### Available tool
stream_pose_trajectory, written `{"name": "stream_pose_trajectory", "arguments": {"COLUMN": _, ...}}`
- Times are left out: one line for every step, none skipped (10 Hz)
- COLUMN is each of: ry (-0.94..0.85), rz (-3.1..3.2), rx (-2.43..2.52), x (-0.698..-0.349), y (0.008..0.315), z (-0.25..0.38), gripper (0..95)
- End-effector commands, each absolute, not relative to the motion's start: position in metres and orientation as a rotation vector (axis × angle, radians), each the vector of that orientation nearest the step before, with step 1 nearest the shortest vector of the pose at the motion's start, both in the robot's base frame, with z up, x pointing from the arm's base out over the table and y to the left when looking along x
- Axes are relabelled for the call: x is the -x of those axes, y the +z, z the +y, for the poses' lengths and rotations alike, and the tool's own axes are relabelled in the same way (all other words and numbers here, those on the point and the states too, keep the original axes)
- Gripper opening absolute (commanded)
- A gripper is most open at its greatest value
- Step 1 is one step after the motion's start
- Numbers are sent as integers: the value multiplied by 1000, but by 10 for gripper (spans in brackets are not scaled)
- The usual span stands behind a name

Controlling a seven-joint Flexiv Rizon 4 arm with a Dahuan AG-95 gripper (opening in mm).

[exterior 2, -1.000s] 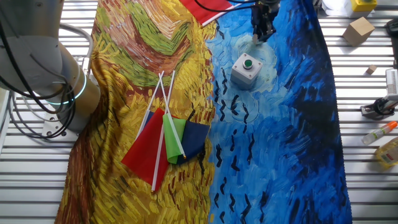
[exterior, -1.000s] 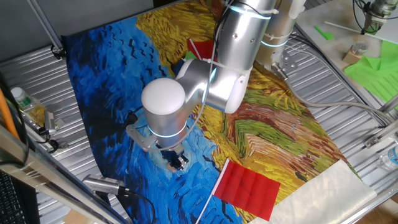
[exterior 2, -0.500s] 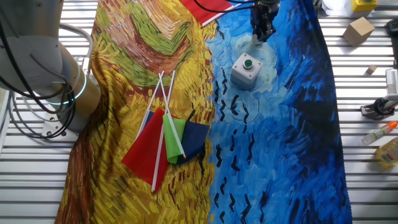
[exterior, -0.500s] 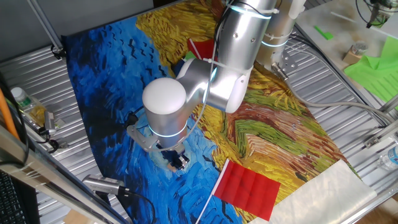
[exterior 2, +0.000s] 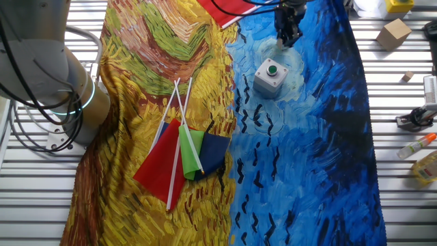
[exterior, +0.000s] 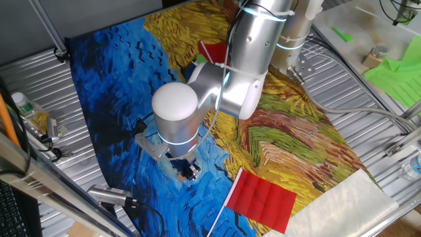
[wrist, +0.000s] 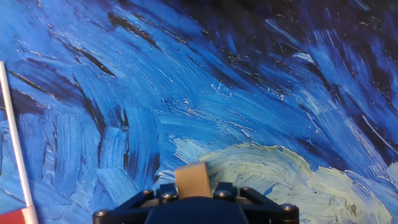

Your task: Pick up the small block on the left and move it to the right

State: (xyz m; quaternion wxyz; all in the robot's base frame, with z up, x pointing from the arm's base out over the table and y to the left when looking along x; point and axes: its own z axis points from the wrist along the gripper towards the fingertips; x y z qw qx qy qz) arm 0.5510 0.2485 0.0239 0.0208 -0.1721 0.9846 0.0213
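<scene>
The small block (wrist: pixel 191 180), a plain tan wooden cube, sits between my gripper's (wrist: pixel 191 194) two dark fingers at the bottom edge of the hand view. The gripper is shut on it, low over the blue part of the painted cloth (wrist: pixel 186 93). In one fixed view the gripper (exterior: pixel 187 170) hangs under the arm's white-capped wrist (exterior: pixel 175 102), and the block just shows there. In the other fixed view the gripper (exterior 2: pixel 287 33) is at the cloth's far edge, just beyond the white box with a green button (exterior 2: pixel 271 75).
A red flag (exterior: pixel 263 197) lies near the gripper; its white stick (wrist: pixel 15 143) shows at the left of the hand view. A bundle of red, green and blue flags (exterior 2: pixel 181 154) lies mid-cloth. Bottles and small items sit on the metal slats (exterior 2: pixel 410 102) around the cloth.
The hand has crept very slightly; otherwise nothing has visibly changed.
</scene>
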Motion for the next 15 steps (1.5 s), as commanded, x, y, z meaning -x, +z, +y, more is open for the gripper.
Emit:
{"name": "stream_pose_trajectory", "arguments": {"ry": 67, "rz": 3046, "rx": 541, "x": -551, "y": 24, "z": 249, "gripper": 570}}
{"name": "stream_pose_trajectory", "arguments": {"ry": 73, "rz": 3044, "rx": 543, "x": -551, "y": 24, "z": 249, "gripper": 570}}
{"name": "stream_pose_trajectory", "arguments": {"ry": 90, "rz": 3039, "rx": 543, "x": -551, "y": 27, "z": 249, "gripper": 570}}
{"name": "stream_pose_trajectory", "arguments": {"ry": 97, "rz": 3038, "rx": 543, "x": -551, "y": 32, "z": 249, "gripper": 570}}
{"name": "stream_pose_trajectory", "arguments": {"ry": 105, "rz": 3037, "rx": 541, "x": -550, "y": 37, "z": 249, "gripper": 570}}
{"name": "stream_pose_trajectory", "arguments": {"ry": 111, "rz": 3039, "rx": 531, "x": -549, "y": 48, "z": 249, "gripper": 570}}
{"name": "stream_pose_trajectory", "arguments": {"ry": 124, "rz": 3032, "rx": 512, "x": -548, "y": 60, "z": 251, "gripper": 570}}
{"name": "stream_pose_trajectory", "arguments": {"ry": 137, "rz": 3033, "rx": 494, "x": -545, "y": 73, "z": 252, "gripper": 570}}
{"name": "stream_pose_trajectory", "arguments": {"ry": 131, "rz": 3042, "rx": 461, "x": -542, "y": 86, "z": 255, "gripper": 190}}
{"name": "stream_pose_trajectory", "arguments": {"ry": 129, "rz": 3048, "rx": 437, "x": -538, "y": 98, "z": 257, "gripper": 0}}
{"name": "stream_pose_trajectory", "arguments": {"ry": 130, "rz": 3050, "rx": 444, "x": -537, "y": 103, "z": 258, "gripper": 0}}
{"name": "stream_pose_trajectory", "arguments": {"ry": 146, "rz": 3050, "rx": 441, "x": -534, "y": 112, "z": 258, "gripper": 0}}
{"name": "stream_pose_trajectory", "arguments": {"ry": 155, "rz": 3054, "rx": 435, "x": -532, "y": 118, "z": 259, "gripper": 0}}
{"name": "stream_pose_trajectory", "arguments": {"ry": 142, "rz": 3059, "rx": 438, "x": -530, "y": 123, "z": 258, "gripper": 0}}
{"name": "stream_pose_trajectory", "arguments": {"ry": 143, "rz": 3073, "rx": 438, "x": -530, "y": 123, "z": 258, "gripper": 0}}
